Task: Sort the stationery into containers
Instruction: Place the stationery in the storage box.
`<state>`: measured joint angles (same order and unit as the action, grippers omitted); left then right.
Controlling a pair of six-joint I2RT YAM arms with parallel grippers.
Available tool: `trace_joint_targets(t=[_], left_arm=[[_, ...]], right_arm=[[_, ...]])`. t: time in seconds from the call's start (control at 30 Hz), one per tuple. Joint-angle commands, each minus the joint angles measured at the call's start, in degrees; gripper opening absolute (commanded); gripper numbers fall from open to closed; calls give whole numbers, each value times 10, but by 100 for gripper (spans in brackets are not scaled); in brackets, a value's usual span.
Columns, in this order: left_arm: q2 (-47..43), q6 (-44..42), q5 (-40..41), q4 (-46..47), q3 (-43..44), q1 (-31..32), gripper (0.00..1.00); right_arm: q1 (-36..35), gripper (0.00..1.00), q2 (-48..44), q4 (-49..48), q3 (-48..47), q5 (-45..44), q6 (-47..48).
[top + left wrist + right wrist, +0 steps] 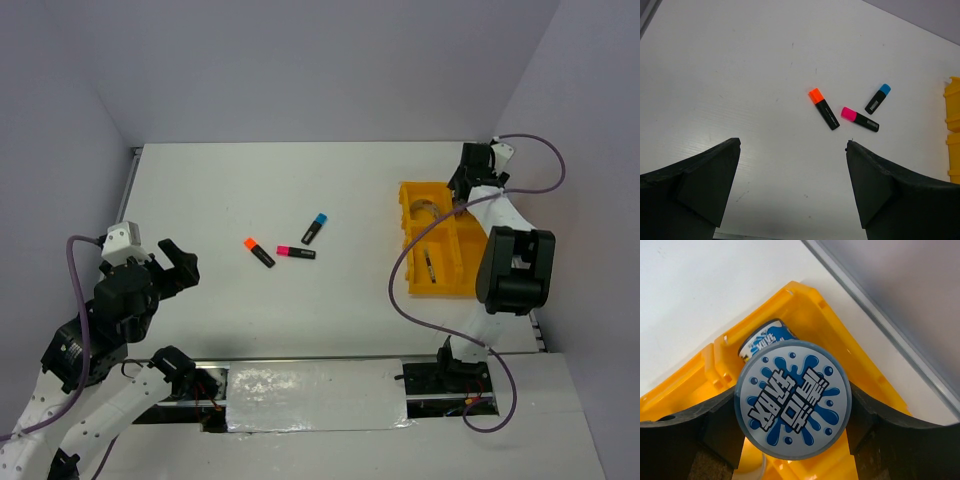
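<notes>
We log right gripper [792,432] clamped on a round tub [792,400] over the yellow tray [807,302], corner compartment, second tub [761,338] inside. Left gripper [792,170] wide, empty. Unsorted on worktop [220,190]: orange marker [823,108], pink marker [860,119], blue marker [877,98].

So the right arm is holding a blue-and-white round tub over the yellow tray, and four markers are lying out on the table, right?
Not quite: three markers lie on the table, not four: the orange-capped marker, pink-capped marker and blue-capped marker, as the top external view shows. The right gripper does hold the round tub over the yellow tray.
</notes>
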<state>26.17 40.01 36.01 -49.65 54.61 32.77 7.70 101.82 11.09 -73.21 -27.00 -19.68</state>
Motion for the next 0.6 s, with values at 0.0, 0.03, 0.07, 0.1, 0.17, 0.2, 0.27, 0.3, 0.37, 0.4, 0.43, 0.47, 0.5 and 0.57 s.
trace_joint_targets(t=[0.0,0.03,0.07,0.1,0.17,0.2,0.27,0.3,0.37,0.4,0.43,0.47,0.5,0.57], left_arm=[[5,-18,-5,23,-1,2,99],[3,-18,-5,23,-2,2,99],[2,-18,-5,23,-2,2,99],[-1,-17,-4,23,-2,2,99],[-2,-17,-4,23,-2,2,99],[-2,-17,-3,23,-2,2,99],[-2,-17,-4,23,-2,2,99],[-2,-17,-4,23,-2,2,99],[1,-16,-4,22,-2,2,99],[1,-16,-3,21,-2,2,99],[1,-16,-3,21,-2,2,99],[2,-16,-2,21,-1,1,99],[2,-16,-2,21,-1,2,99],[2,-15,-1,20,-1,2,99]], right_arm=[[-5,23,-101,-29,15,-18,1],[-7,23,-112,-32,19,-22,3],[-7,23,-129,-27,24,-24,1],[-7,23,-135,-21,29,-29,-1],[-7,23,-143,-5,38,-33,-5],[-7,23,-144,0,40,-36,-7],[-7,23,-142,5,53,-35,-11],[-8,23,-140,6,57,-33,-11],[-7,22,-133,3,63,-30,-11],[-8,22,-129,6,62,-29,-10],[-7,22,-120,11,59,-30,-7],[-7,22,-114,16,50,-32,-5],[-7,22,-106,21,43,-32,-4],[-6,21,-82,44,18,-35,0]])
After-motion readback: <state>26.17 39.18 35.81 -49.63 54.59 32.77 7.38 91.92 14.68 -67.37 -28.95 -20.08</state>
